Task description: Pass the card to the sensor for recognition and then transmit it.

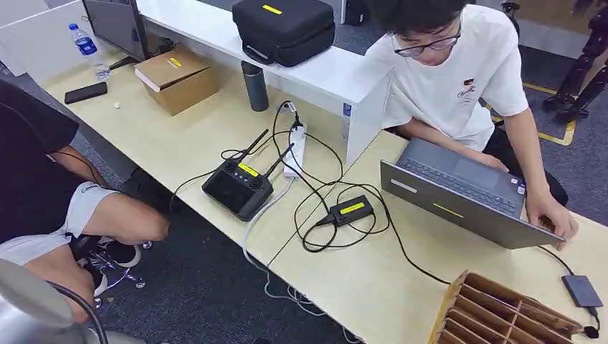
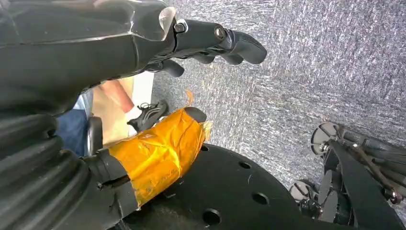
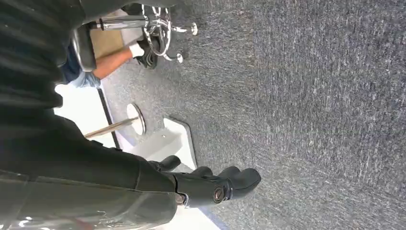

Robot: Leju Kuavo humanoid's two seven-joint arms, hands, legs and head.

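Head view: long pale desk [image 1: 193, 136] with a black remote controller [image 1: 239, 188] that has two antennas, a white power strip [image 1: 295, 150] just beside it, and a small black box with a yellow sticker [image 1: 349, 210] among looped black cables. Person in a white shirt [image 1: 459, 72] sitting at a grey laptop [image 1: 462, 197]. Brown cardboard divider rack [image 1: 502, 312] at the near right corner, a small black adapter [image 1: 581, 290] near it. Farther back, a cardboard box [image 1: 176, 77], a dark cup [image 1: 254, 86], a water bottle [image 1: 87, 49], a black phone [image 1: 85, 92] and a black case [image 1: 285, 29]. Can't tell where the card is.

Left wrist view: left hand [image 2: 210, 45] hanging over grey carpet [image 2: 325, 62], fingers gently curled and apart, holding nothing. Orange tape [image 2: 160, 153] around the thumb.

Right wrist view: right hand [image 3: 210, 184] over the same carpet, fingers loosely apart, nothing in them.
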